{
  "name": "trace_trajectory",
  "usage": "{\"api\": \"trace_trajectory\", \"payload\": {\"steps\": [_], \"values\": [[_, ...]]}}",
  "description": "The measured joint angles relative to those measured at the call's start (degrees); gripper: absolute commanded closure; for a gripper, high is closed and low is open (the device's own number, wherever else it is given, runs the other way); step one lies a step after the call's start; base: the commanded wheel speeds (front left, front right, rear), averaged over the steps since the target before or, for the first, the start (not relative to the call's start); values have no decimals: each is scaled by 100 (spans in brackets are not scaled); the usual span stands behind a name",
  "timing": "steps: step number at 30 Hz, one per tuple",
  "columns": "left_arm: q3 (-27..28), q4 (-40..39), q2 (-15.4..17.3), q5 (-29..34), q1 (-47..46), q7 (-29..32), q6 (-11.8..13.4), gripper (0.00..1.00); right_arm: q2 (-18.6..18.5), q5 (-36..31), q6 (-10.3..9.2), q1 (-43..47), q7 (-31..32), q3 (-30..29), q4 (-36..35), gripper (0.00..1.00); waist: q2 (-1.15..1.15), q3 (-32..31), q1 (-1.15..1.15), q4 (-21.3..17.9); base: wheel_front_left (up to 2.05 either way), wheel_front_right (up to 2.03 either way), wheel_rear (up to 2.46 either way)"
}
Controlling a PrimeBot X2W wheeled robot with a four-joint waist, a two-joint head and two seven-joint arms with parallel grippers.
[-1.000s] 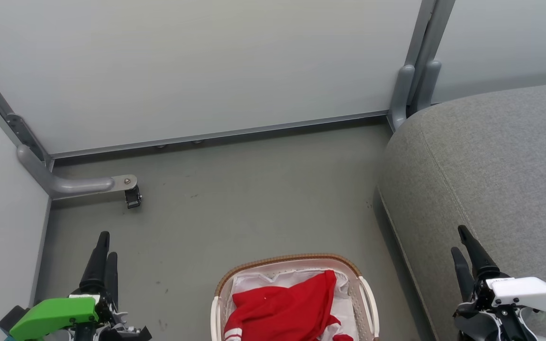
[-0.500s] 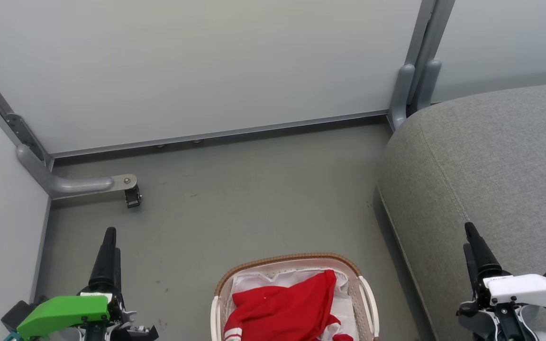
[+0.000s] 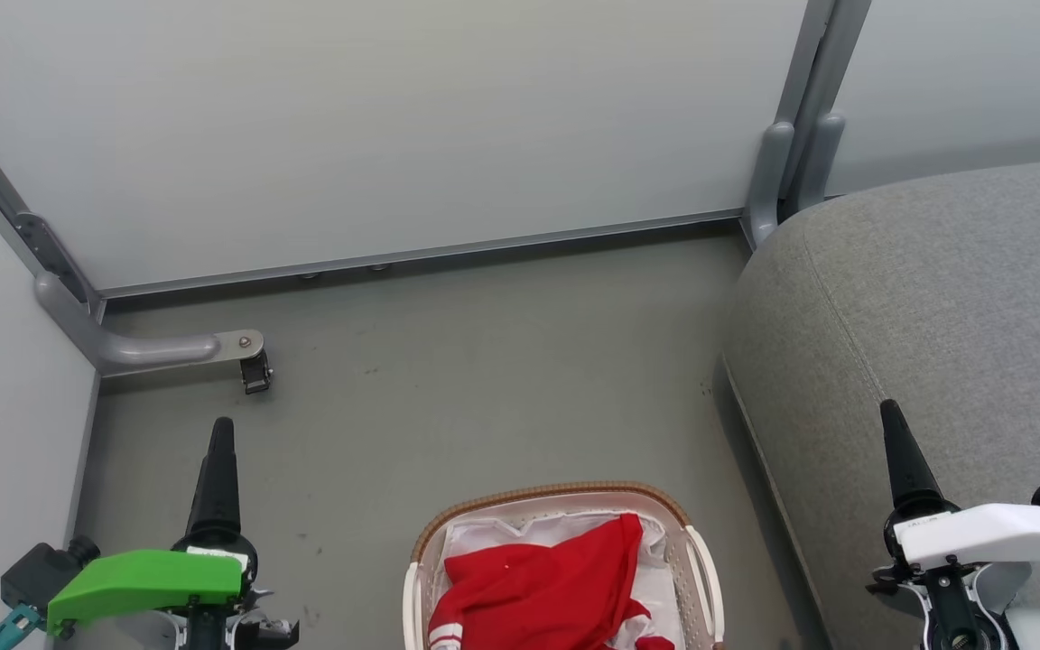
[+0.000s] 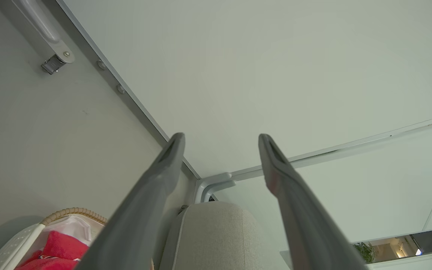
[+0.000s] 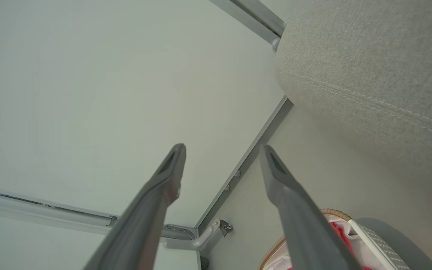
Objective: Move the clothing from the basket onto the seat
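The clothing (image 3: 538,587) lies bunched inside the basket (image 3: 549,492), its red folds over the white liner (image 3: 484,534) and a white-striped edge at the near left. The basket stands on the grey floor (image 3: 484,388), with the seat (image 3: 935,298) just to its right. Left of the basket hangs the left gripper (image 4: 219,140), fingers spread wide and holding nothing. The right gripper (image 5: 221,150) is to the basket's right, over the seat's front edge, equally wide and empty.
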Motion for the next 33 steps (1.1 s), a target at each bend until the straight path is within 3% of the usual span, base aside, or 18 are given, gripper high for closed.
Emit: {"api": "trace_trajectory", "payload": {"steps": [6, 25, 33], "values": [[-107, -132, 2, 693, 16, -136, 57, 0, -5, -833, 0, 1, -146, 175, -97, 0, 0, 8, 0, 15, 0, 0, 0], [-428, -182, 5, 2563, 156, -448, 230, 0, -19, -2509, 0, 7, -474, 460, -79, 0, 0, 11, 0, 47, 0, 0, 0], [-427, -103, 8, 3071, 207, -583, 260, 0, -32, -3080, 0, 8, -597, 578, 46, 0, 0, 8, 0, 61, 0, 0, 0]]}}
